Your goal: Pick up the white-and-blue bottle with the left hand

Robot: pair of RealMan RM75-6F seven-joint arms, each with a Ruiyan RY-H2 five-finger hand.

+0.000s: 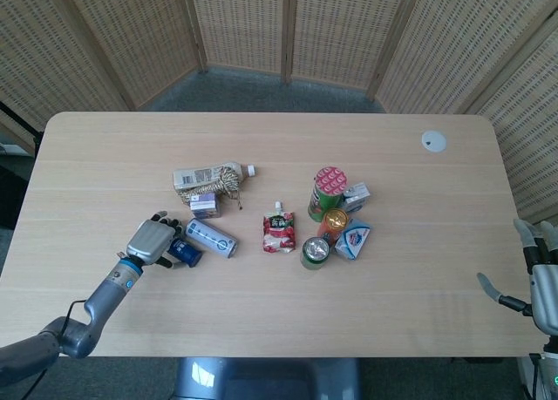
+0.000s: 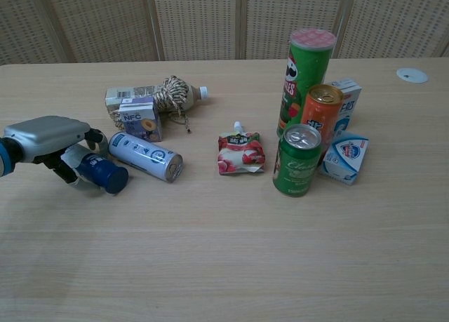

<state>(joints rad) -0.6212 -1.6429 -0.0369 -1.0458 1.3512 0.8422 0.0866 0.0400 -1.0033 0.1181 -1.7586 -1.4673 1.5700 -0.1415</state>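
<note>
- Left hand [image 2: 48, 137] lay over the white-and-blue bottle [image 2: 97, 170], fingers wrapped around its white body; bottle rested on its side on the desk [image 2: 224, 252], blue cap end sticking out toward the silver-blue can [image 2: 145, 156].
- Same left hand [image 1: 150, 241] in the head view, covering most of the bottle [image 1: 184, 251].
- Silver-blue can lay on its side just beside the bottle.
- Right hand [image 1: 539, 276] hung off the desk's right edge, well apart from everything, fingers spread, grasping nothing.
- Red pouch [image 2: 240, 153] lay flat near the desk's centre.
</note>
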